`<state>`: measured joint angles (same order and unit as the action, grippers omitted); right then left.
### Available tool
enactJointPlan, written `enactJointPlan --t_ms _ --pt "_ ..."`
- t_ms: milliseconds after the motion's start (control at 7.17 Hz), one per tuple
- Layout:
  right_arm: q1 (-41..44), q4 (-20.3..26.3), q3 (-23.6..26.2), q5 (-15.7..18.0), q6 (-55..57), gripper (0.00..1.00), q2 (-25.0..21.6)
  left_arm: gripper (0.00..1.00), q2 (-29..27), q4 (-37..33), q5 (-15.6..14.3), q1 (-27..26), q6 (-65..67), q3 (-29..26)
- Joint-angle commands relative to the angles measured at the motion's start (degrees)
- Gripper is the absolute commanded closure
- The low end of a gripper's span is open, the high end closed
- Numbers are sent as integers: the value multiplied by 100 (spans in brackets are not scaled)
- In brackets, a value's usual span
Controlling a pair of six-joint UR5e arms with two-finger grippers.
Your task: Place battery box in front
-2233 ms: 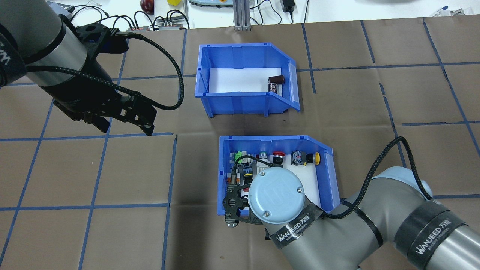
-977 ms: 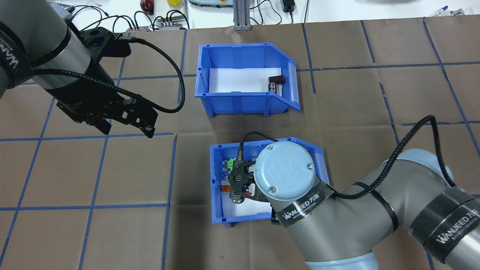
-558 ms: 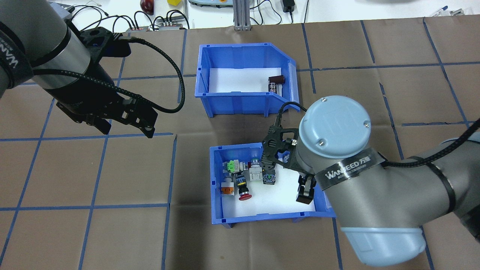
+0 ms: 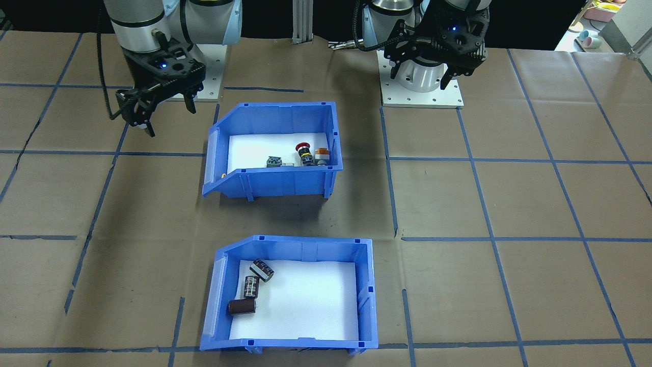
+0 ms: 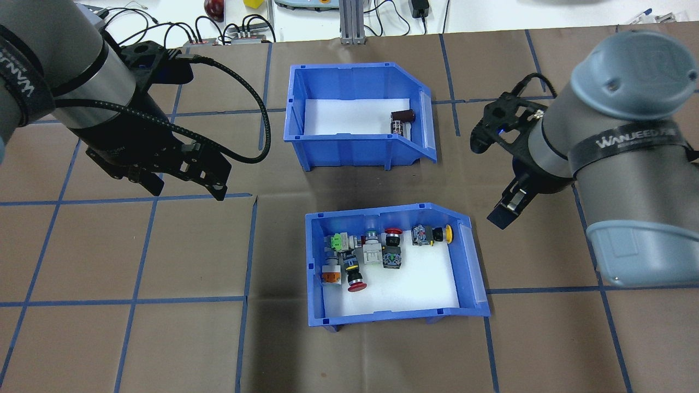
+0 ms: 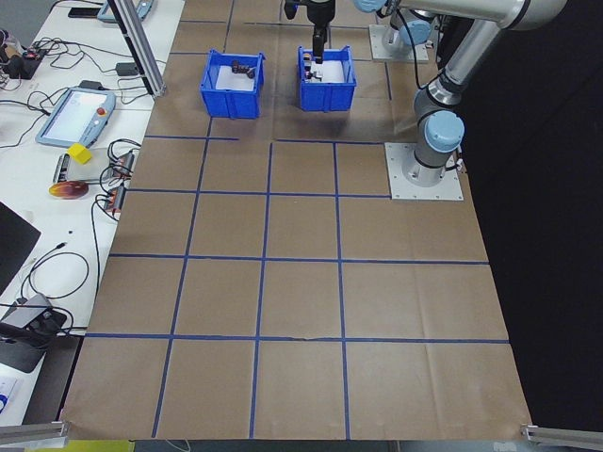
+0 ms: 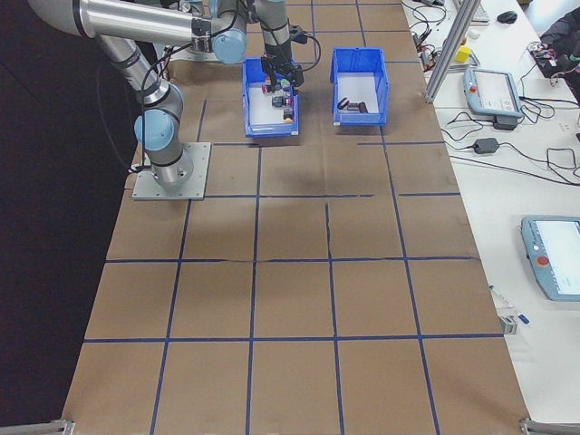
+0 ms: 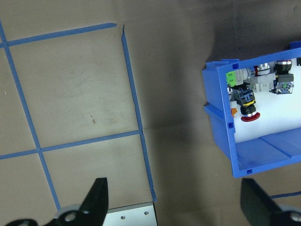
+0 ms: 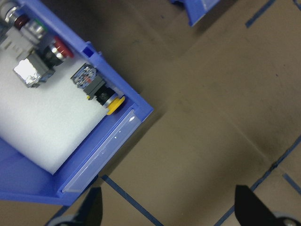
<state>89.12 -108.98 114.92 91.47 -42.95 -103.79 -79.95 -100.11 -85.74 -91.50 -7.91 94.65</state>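
Both arms' jaws spread and empty, the right jaws (image 5: 505, 210) hover beside the blue plastic switch bin (image 5: 394, 263), with the blue plastic battery box (image 5: 357, 113) of dark cylinders beyond, left untouched as the right arm draws back.

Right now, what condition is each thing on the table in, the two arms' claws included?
battery box: upright on the table, open-topped, a few dark cylinders inside, nothing gripping it.
switch bin: upright, open-topped, coloured push-buttons inside, not held.
left gripper: open, empty, above bare table.
right gripper: open, empty, beside the switch bin.
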Motion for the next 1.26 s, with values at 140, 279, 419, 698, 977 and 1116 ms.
enactJointPlan --t_ms 140,279,419,698,977,1116 --pt "-308 428 -494 -496 2756 0 104 1 6 0 4 0 43 10" --pt "-307 595 -705 -637 3288 0 270 1 -134 9 22 9 131 -138" --pt "-299 762 -995 -621 3398 0 437 1 -39 18 13 9 114 8" --pt "-273 1394 -1645 -551 3792 0 832 1 75 9 -4 9 114 -8" --pt "-159 1686 -1824 -542 4302 0 931 1 93 0 -4 0 123 10" --pt "25 1678 -1832 -525 4530 0 931 1 41 9 4 0 123 10"
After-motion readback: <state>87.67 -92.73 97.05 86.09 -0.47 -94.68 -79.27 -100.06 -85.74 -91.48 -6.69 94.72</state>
